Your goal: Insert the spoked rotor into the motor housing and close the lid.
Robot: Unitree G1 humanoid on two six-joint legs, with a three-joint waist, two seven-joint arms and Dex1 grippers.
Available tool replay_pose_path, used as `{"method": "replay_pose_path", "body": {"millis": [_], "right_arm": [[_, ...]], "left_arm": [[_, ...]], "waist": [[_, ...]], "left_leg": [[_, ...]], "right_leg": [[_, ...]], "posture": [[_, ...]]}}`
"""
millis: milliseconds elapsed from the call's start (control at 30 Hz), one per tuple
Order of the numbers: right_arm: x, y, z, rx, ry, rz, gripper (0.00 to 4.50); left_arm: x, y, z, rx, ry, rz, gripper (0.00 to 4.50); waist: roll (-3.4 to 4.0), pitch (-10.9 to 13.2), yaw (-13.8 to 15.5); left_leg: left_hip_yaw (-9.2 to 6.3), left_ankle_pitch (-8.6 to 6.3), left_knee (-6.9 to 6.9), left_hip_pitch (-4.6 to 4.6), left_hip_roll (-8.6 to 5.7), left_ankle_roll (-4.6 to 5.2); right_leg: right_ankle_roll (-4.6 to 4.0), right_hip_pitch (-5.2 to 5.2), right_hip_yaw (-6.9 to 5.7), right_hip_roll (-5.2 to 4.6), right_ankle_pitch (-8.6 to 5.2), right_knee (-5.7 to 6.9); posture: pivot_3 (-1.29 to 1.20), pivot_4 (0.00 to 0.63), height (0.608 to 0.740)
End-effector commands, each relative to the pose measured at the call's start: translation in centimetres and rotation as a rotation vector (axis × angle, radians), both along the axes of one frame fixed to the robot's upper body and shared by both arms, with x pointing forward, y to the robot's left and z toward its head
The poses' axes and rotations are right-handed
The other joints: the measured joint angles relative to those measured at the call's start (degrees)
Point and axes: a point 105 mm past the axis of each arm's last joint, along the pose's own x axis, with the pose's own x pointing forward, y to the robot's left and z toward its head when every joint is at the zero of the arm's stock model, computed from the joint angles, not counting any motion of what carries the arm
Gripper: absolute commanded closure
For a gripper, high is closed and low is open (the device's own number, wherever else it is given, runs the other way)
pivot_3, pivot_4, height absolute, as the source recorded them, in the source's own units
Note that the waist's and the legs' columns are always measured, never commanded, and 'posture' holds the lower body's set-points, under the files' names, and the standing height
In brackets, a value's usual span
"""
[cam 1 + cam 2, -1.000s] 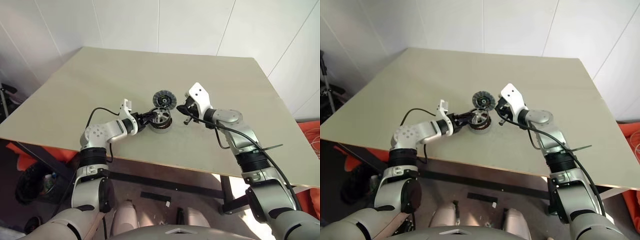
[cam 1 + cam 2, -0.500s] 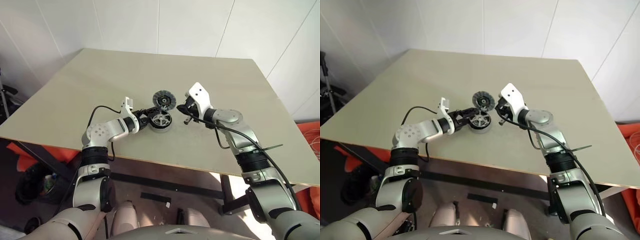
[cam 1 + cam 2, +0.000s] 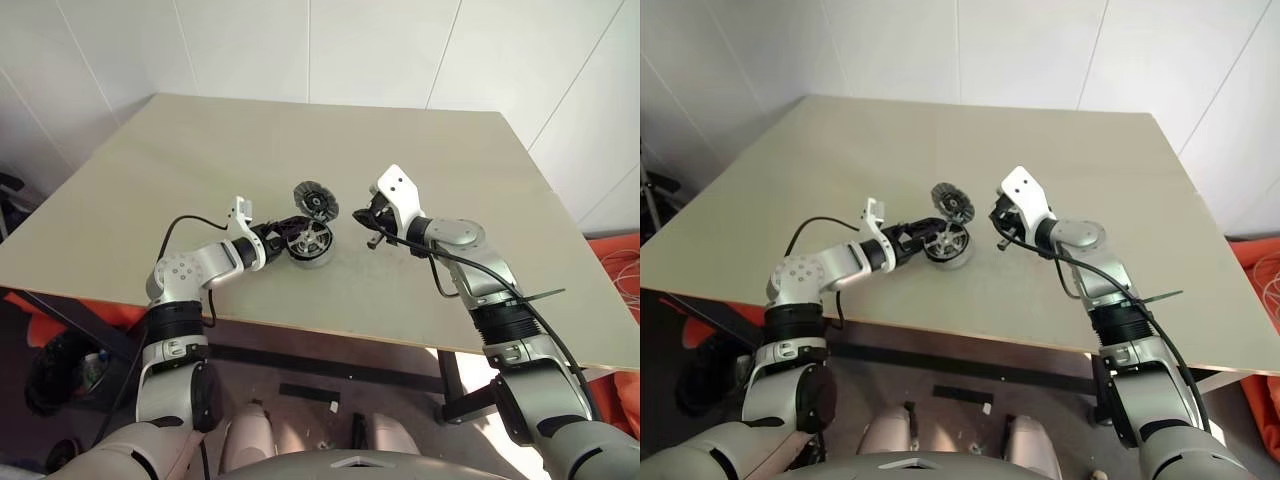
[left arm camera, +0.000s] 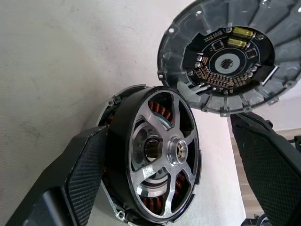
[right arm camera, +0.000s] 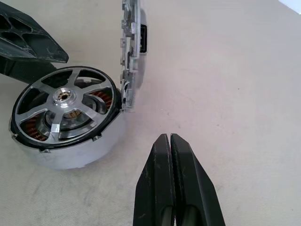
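The spoked rotor sits seated in the motor housing, copper windings visible through its gaps. The left gripper stands released, its jaws spread wide on either side of the housing; one finger lies just beside the housing wall, whether touching cannot be told. The lid stands on edge, leaning against the housing rim just beyond these jaws. The right gripper is clenched on nothing, its jaws pointing at bare table near the housing.
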Motion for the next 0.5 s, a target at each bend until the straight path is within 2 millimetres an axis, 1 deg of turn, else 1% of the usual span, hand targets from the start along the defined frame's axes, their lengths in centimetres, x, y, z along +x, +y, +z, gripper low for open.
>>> {"method": "replay_pose_path", "body": {"millis": [33, 200, 367, 500], "right_arm": [[0.0, 0.5, 0.9, 0.005, -0.040, 0.023, 4.50], [0.0, 0.6, 0.9, 0.006, -0.038, 0.027, 4.50], [-0.1, 0.5, 0.9, 0.003, -0.037, 0.029, 4.50], [-0.1, 0.5, 0.9, 0.002, -0.038, 0.030, 4.50]], "left_arm": [[0.2, 1.6, 1.8, 0.016, -0.071, 0.051, 0.01], [-0.4, 1.1, 2.2, -0.003, -0.098, 0.037, 0.01], [-1.1, 0.2, 2.9, -0.062, -0.128, 0.013, 0.01], [-1.2, 0.4, 3.0, -0.065, -0.132, 0.019, 0.01]], "waist": [[0.00, 0.0, 0.0], [0.00, 0.0, 0.1], [-0.01, 0.0, 0.3], [-0.02, 0.0, 0.3]], "left_leg": [[0.01, 0.00, 0.00, 0.00, 0.00, 0.01], [0.01, -0.01, 0.00, 0.02, 0.00, 0.01], [0.01, -0.01, 0.03, 0.00, -0.05, 0.02], [0.01, -0.01, 0.04, 0.00, -0.04, 0.02]], "right_leg": [[0.00, 0.00, 0.00, 0.00, 0.00, -0.01], [0.00, 0.00, 0.00, 0.00, 0.00, -0.01], [0.00, 0.05, 0.01, -0.05, 0.00, -0.01], [0.00, 0.06, 0.01, -0.04, 0.00, -0.01]], "posture": [[0.00, 0.000, 0.740], [0.00, 0.000, 0.740], [0.00, 0.000, 0.740], [0.00, 0.000, 0.740]]}}
